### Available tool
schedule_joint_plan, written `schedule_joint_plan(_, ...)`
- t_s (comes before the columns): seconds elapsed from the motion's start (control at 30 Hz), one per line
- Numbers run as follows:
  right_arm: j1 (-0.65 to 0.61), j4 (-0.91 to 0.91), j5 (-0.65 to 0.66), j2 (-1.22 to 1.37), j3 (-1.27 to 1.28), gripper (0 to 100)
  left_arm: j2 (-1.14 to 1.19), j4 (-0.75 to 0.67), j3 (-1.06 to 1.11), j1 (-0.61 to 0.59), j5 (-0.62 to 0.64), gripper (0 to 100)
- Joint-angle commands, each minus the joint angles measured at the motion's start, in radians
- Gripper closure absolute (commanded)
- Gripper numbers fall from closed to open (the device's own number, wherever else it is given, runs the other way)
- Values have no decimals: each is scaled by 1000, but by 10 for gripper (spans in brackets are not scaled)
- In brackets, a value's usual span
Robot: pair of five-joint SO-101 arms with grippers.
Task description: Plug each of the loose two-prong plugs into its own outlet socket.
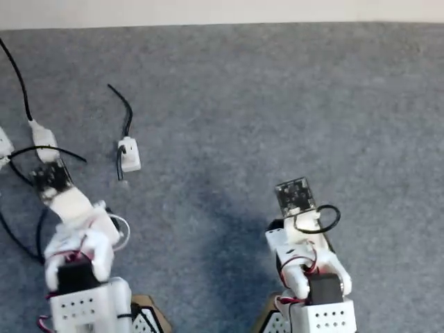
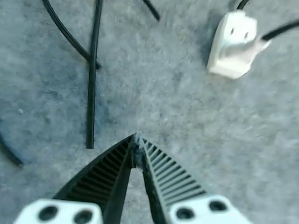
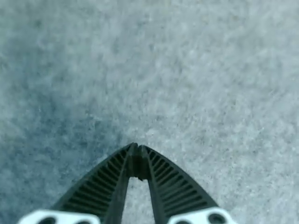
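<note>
A white two-slot outlet socket (image 2: 232, 44) with a black cord lies on the grey carpet beyond and to one side of my left gripper (image 2: 136, 141), which is shut on nothing just above the carpet. From above, the left arm's wrist (image 1: 51, 178) sits at the left, just below a white plug piece (image 1: 43, 140) on a black cord. A second white plug piece (image 1: 129, 154) with its own black cord lies further right, apart from both arms. My right gripper (image 3: 137, 148) is shut and empty over bare carpet; its wrist (image 1: 295, 196) is at the lower right.
Loose black cords (image 2: 92, 70) run across the carpet in front of the left gripper and loop around the left arm (image 1: 21, 76). Another white piece (image 1: 3, 147) shows at the left edge. Grey carpet (image 1: 291, 97) stretches across the middle and right.
</note>
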Motion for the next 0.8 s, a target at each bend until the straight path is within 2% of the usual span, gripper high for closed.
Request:
schedule_joint_plan(0.0,94,-8,-3,5,156,994,-147,-18,148,-4,-15,995)
schedule_joint_plan(0.2,315,-2,-3,7,156,994,-99,-17,145,-1,-14,995)
schedule_joint_plan(0.43,518,-1,-3,7,156,994,-91,-17,147,-4,-17,995)
schedule_joint_plan(0.57,567,-1,-3,7,156,994,-90,-17,147,-4,-17,995)
schedule_joint_plan(0.77,562,-1,-3,7,156,994,-90,-17,147,-4,-17,995)
